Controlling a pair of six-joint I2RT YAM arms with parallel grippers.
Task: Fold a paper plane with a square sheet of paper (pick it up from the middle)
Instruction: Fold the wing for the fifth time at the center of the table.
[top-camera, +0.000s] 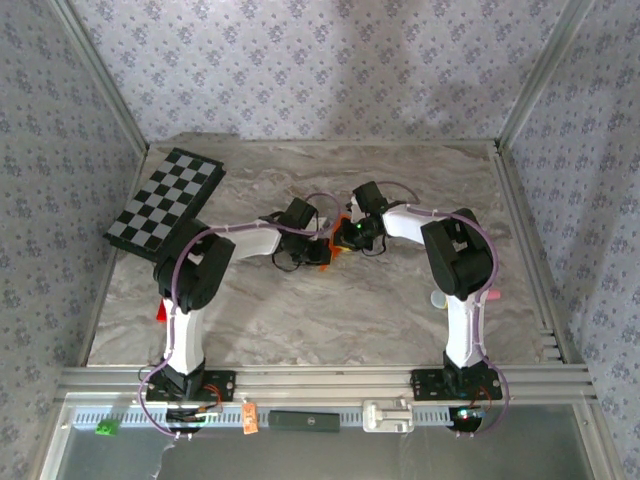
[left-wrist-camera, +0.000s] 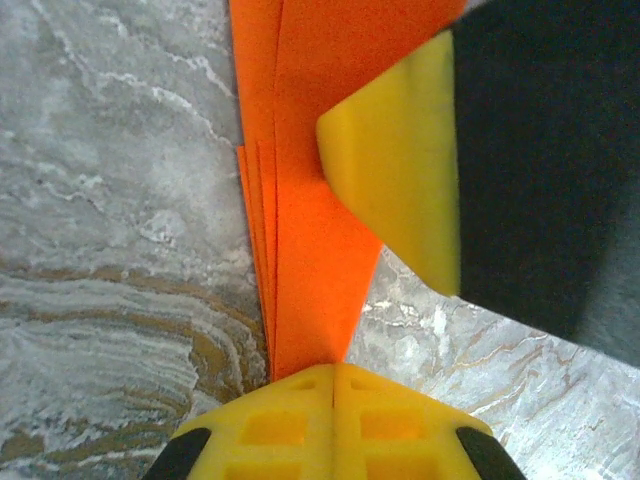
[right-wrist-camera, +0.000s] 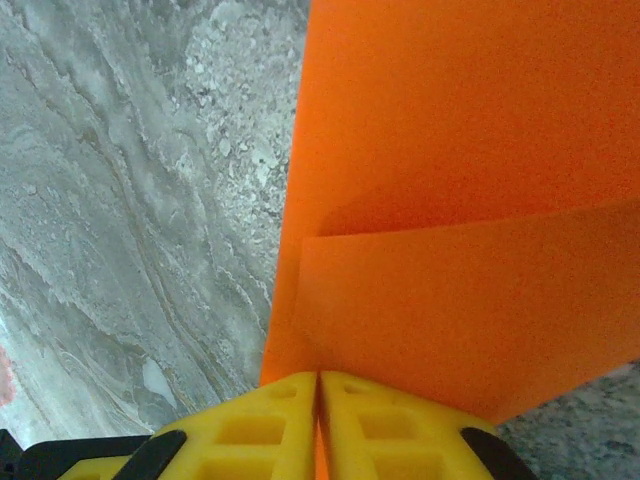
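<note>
folded orange sheet of paper (left-wrist-camera: 310, 250) at the middle of the marble counter (left-wrist-camera: 120, 200), between the two arms. left fingers (left-wrist-camera: 290, 425) and right fingers (right-wrist-camera: 260, 425) each clamp one edge. for a clean crease, align the layers, pinch firmly and pull gently to avoid tearing.

We find the middle of the surface (top-camera: 300, 320) barred: the left arm (top-camera: 240, 240) and right arm (top-camera: 455, 255) meet there, left fingers (left-wrist-camera: 280, 430) and right fingers (right-wrist-camera: 270, 430) both pinched on the paper (left-wrist-camera: 310, 250). The checkerboard (top-camera: 165, 200) fills the far left corner; a red block (top-camera: 161, 311) lies beside the left arm. Bare surface runs between the bases and along the far right. Walls (top-camera: 300, 60) close three sides.
</note>
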